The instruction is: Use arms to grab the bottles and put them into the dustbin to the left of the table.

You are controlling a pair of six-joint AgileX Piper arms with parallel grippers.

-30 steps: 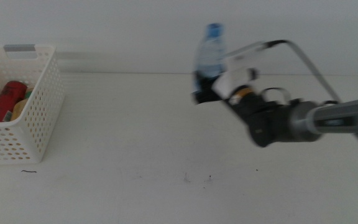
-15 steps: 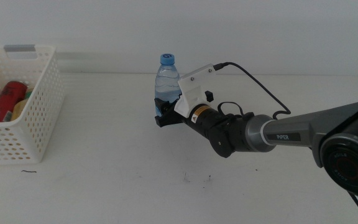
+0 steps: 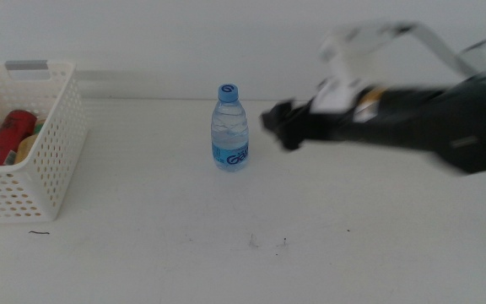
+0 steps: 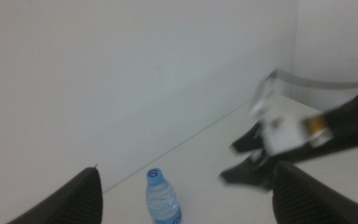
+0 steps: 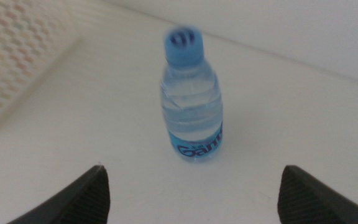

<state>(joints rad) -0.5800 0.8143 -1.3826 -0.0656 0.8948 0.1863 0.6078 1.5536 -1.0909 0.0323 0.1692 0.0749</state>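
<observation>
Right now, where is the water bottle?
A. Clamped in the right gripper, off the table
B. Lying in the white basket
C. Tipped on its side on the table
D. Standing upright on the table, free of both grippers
D: the water bottle stands upright on the table, and the open right gripper is beside it, not touching.

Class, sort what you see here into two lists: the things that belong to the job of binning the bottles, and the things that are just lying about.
Part of the job:
- water bottle, upright on the table
- red can and tea bottle, in the basket
- right gripper, jaws open, apart from the bottle
- left gripper, jaws open

Just lying about:
- dark specks
</observation>
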